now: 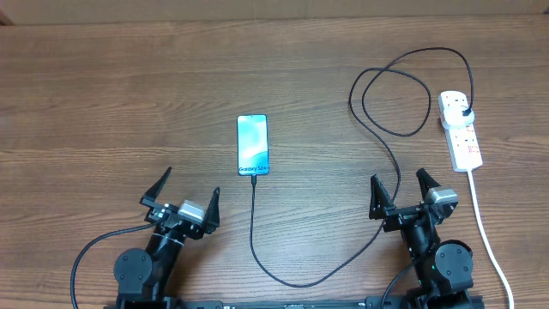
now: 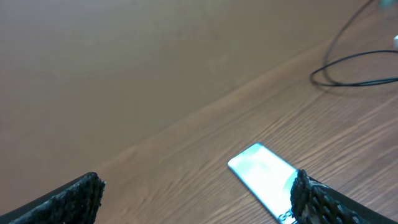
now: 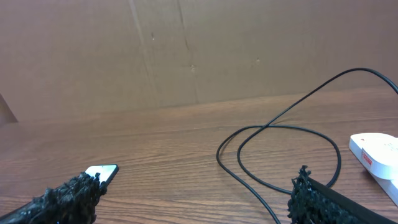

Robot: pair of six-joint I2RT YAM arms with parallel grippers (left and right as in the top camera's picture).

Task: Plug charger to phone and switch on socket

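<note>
The phone (image 1: 252, 144) lies flat mid-table, teal screen up, and the charger cable (image 1: 254, 223) meets its near edge. The black cable loops under the right arm, curls at the back right (image 1: 396, 103) and ends in a black plug (image 1: 463, 112) seated in the white socket strip (image 1: 461, 130). My left gripper (image 1: 189, 199) is open and empty, near-left of the phone (image 2: 261, 174). My right gripper (image 1: 401, 189) is open and empty, with the cable (image 3: 273, 149) running between its fingers on the table. The strip's end (image 3: 376, 152) and the phone's corner (image 3: 102, 171) show in the right wrist view.
The strip's thick white cord (image 1: 485, 232) runs toward the near edge, right of the right arm. A brown cardboard wall (image 3: 186, 50) stands behind the table. The cable's coil also shows in the left wrist view (image 2: 354, 68).
</note>
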